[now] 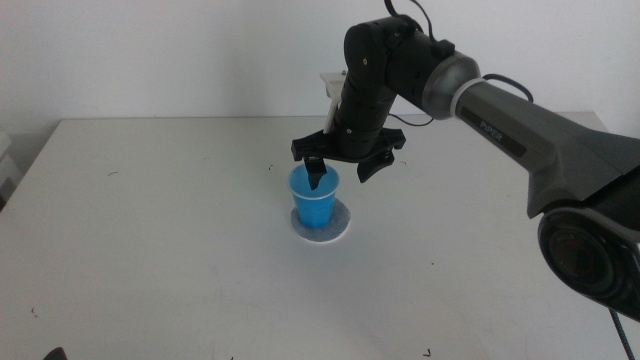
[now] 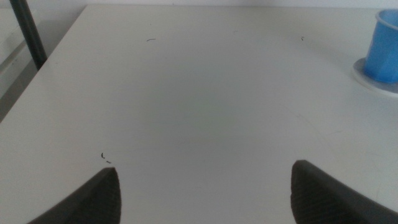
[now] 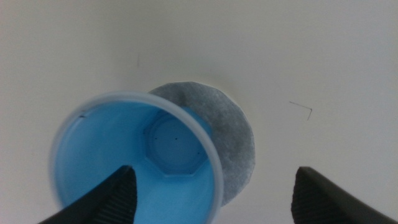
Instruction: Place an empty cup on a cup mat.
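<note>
The blue cup (image 1: pixel 316 205) stands upright on the grey speckled cup mat (image 1: pixel 337 229) near the table's middle. My right gripper (image 1: pixel 340 180) hovers just above the cup, jaws wide open. One finger is over the cup's rim, the other is outside it to the right. In the right wrist view the cup (image 3: pixel 137 155) is empty, and the mat (image 3: pixel 233 137) shows beneath it and to one side, with the right gripper (image 3: pixel 214 199) open above them. My left gripper (image 2: pixel 205 193) waits open and empty low at the near left; the cup (image 2: pixel 385 46) and mat (image 2: pixel 373 78) show far off.
The white table (image 1: pixel 150 250) has a few small dark marks. A wall rises behind its far edge. The right arm (image 1: pixel 520 130) reaches in from the right above the table. A dark post (image 2: pixel 28 31) stands beyond the table's left edge.
</note>
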You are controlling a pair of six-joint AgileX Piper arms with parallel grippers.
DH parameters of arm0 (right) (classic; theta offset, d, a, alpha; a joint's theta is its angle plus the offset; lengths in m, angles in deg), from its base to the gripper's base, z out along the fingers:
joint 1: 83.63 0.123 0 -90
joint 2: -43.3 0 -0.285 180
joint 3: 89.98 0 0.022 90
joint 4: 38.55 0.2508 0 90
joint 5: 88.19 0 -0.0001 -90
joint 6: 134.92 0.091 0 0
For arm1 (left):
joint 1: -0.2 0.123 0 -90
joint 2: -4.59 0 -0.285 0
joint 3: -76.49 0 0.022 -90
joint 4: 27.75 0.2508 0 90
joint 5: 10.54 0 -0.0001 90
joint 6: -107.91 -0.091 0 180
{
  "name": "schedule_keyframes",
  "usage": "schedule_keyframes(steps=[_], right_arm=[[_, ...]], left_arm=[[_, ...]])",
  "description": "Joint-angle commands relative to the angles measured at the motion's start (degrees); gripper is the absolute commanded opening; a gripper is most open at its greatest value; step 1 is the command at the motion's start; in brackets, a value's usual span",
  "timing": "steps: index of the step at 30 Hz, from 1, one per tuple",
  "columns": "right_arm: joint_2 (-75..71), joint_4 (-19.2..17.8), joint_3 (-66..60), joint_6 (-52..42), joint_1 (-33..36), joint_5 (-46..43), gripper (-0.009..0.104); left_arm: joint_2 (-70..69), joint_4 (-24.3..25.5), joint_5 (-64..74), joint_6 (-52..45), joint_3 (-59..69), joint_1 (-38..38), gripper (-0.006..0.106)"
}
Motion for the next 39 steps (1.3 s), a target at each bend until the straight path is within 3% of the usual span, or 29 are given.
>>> schedule_keyframes(steps=[1, 7, 12, 18, 23, 27, 31, 39], right_arm=[[-7.69, -0.78, 1.12, -0.33, -0.23, 3.33, 0.071], [-21.93, -5.58, -11.12, -0.55, -2.73, 2.81, 0.072], [-37.74, -5.97, -25.8, -0.55, -7.72, -1.37, 0.072], [-57.44, -6.14, -46.88, -1.11, -13.82, -12.61, 0.072], [-74.17, -5.55, -62.12, -6.78, -18.29, -20.32, 0.072], [-88.9, -7.6, -75.72, -12.1, -19.34, -29.88, 0.072], [-103.16, -7.16, -87.75, -15.62, -19.34, -41.93, 0.072], [-122.98, -10.39, -103.06, -13.17, -19.42, -44.55, 0.08]], left_arm=[[-0.22, 0.02, -3.84, 0.62, -0.34, 0.06, 0.105], [-0.22, 0.02, -3.84, 0.62, -0.34, 0.06, 0.105], [-0.22, 0.02, -3.84, 0.62, -0.34, 0.06, 0.105], [-0.22, 0.02, -3.84, 0.62, -0.34, 0.06, 0.105], [-0.22, 0.02, -3.84, 0.62, -0.34, 0.06, 0.105], [-0.22, 0.02, -3.84, 0.62, -0.34, 0.06, 0.105], [-0.22, 0.02, -3.84, 0.62, -0.34, 0.06, 0.105], [-0.22, 0.02, -3.84, 0.62, -0.34, 0.06, 0.105]])
